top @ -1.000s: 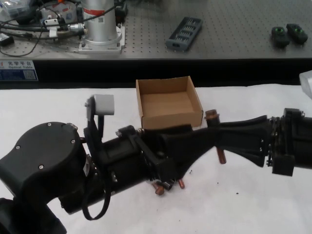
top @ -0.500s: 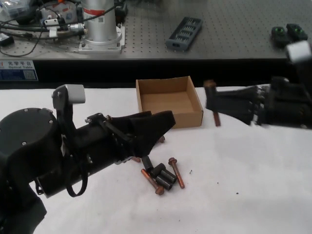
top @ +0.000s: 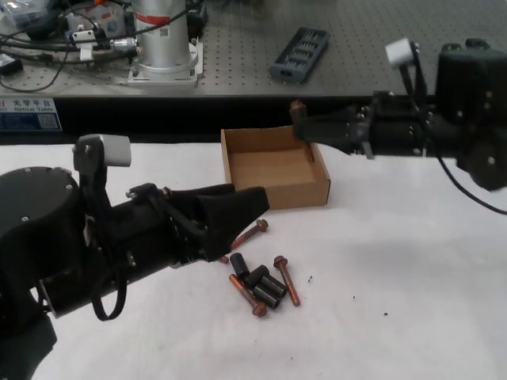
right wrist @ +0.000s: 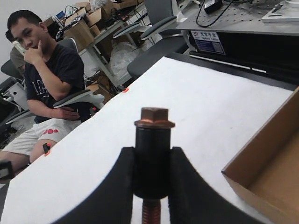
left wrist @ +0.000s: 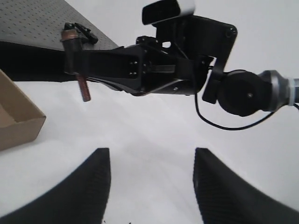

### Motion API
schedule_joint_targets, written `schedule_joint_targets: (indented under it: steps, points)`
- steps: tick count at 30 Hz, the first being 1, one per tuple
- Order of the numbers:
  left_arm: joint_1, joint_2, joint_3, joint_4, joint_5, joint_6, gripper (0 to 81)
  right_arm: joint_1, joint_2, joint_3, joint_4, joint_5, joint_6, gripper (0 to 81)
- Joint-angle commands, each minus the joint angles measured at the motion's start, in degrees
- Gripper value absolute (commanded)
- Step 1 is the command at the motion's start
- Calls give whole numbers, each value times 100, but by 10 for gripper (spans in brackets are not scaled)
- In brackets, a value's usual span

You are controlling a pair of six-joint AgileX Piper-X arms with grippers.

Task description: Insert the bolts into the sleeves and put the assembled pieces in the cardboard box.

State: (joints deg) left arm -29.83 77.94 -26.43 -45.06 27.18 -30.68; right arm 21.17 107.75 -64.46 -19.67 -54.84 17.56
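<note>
My right gripper (top: pixel 304 127) is shut on an assembled piece (top: pixel 299 119), a copper bolt standing upright in a black sleeve (right wrist: pixel 153 158). In the high view it hangs above the right side of the open cardboard box (top: pixel 275 191), with the threaded shank (left wrist: pixel 83 88) pointing down. My left gripper (top: pixel 247 207) is open and holds nothing; its two dark fingers (left wrist: pixel 86 186) are held well above the white cloth, in front of and left of the box. Below them lie loose copper bolts (top: pixel 286 279) and black sleeves (top: pixel 268 290) in a small heap.
White cloth (top: pixel 396 301) covers the bench, with free room to the right of the heap. Behind the box runs a perforated metal table (top: pixel 356 47) with a black tool holder (top: pixel 299 53) and a metal post (top: pixel 162 36).
My right gripper has come down with the assembled piece and moved from the box's front right corner to above the box. My left arm has drawn back to the left, uncovering the heap.
</note>
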Motion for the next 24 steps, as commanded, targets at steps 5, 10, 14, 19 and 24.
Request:
schedule_joint_targets:
  steps: [5, 10, 14, 19, 24]
  points:
    - [17, -350, -14, 333, 69, 281, 368, -34, 743, -848, 276, -110, -88, 43]
    - [17, -467, -14, 333, 67, 281, 368, -34, 1205, -1443, 636, 109, -133, 43]
    - [17, -573, -14, 333, 67, 281, 368, -34, 1504, -1944, 1186, 168, -322, 43]
    - [17, -708, -14, 346, 67, 281, 368, -34, 1642, -2288, 1525, 604, -539, 43]
    - [17, -848, -14, 756, 88, 281, 368, -34, 1667, -2331, 1671, 1064, -591, 43]
